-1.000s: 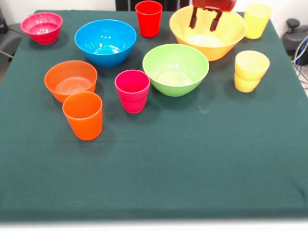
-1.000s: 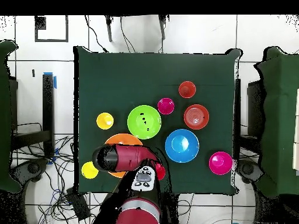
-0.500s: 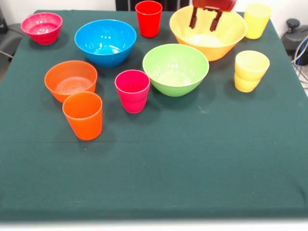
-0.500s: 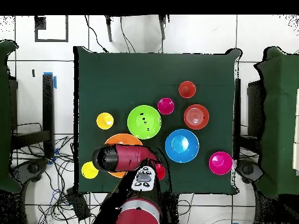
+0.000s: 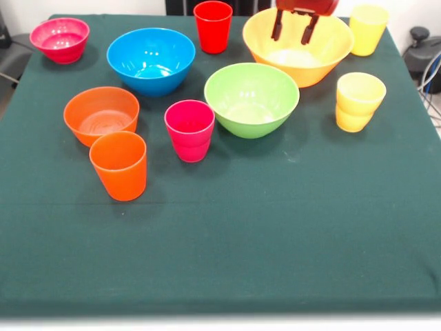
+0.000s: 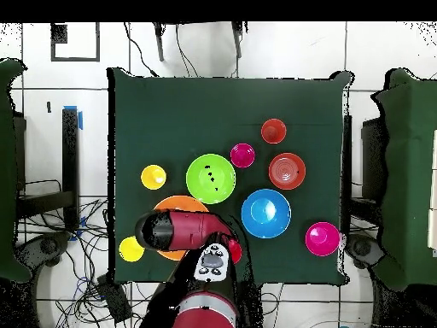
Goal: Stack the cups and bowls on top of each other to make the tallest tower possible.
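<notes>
My gripper hangs open over the big yellow bowl, its black fingers apart with nothing between them. The green bowl sits mid-table, the blue bowl behind and left of it. The magenta bowl is at the far left corner and the orange bowl at the left. An orange cup, a magenta cup, a red cup and two yellow cups stand upright and apart. No tower is in view. In the overhead view the arm covers most of the yellow bowl.
The dark green cloth covers the table. Its near third in the front view holds nothing. Cables and chair parts lie beyond the table's edges.
</notes>
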Controlling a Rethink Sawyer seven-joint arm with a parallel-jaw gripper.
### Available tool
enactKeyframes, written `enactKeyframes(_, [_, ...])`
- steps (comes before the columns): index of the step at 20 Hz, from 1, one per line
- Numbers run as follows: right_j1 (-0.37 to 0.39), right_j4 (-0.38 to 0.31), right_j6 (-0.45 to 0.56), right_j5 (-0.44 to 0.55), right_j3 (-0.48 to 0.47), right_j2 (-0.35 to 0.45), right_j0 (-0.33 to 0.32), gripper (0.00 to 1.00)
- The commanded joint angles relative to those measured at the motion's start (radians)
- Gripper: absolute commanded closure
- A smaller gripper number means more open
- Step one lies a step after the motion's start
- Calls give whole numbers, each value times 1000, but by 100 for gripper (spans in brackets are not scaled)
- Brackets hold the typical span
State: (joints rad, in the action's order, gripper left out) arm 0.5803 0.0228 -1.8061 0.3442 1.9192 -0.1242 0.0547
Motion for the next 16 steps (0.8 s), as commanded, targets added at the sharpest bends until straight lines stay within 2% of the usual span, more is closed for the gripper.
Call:
enactKeyframes(1, [20, -31, -96, -79, 2, 90, -39, 0])
enactKeyframes(16, [15, -24, -110, -53, -18, 76, -31, 0])
